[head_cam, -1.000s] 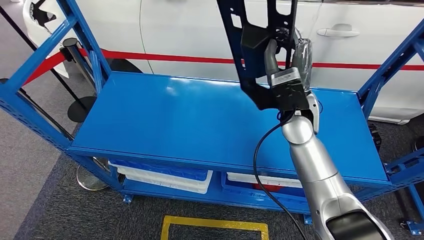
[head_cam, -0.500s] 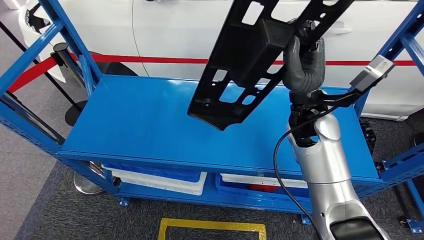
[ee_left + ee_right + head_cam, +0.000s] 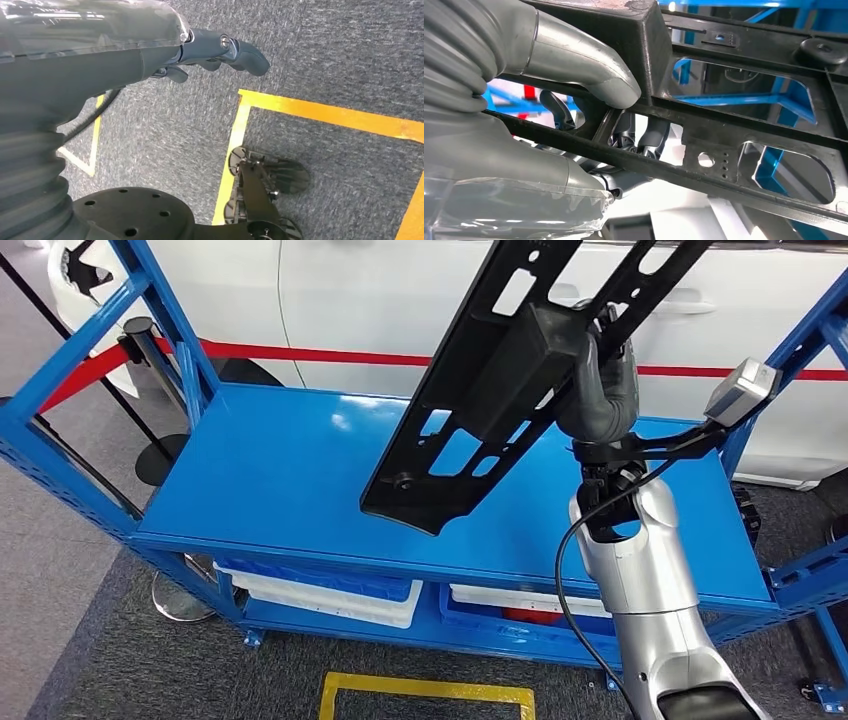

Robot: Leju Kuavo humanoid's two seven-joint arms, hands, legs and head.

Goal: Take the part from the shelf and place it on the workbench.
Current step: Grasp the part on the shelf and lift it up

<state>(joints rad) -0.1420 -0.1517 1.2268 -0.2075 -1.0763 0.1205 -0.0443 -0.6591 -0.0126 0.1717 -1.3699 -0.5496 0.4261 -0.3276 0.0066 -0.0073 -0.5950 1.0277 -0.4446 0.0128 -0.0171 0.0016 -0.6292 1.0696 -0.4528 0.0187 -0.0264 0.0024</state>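
Upper end of the black part [image 3: 500, 370] cut off at twelve o'clock in the head view. Fingers [image 3: 600, 390] of the right hand [image 3: 603, 380] mostly hidden behind its frame. Lower-shelf bins [image 3: 330, 592] largely covered by the blue shelf [image 3: 280, 480].

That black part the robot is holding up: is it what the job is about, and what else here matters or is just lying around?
Part of the job:
- black part, held up over the shelf
- right hand, gripping it
- blue shelf, under the part

Just lying about:
- white car behind
- red barrier tape
- bins below the shelf
- yellow floor marking
- left hand, hanging idle over the floor
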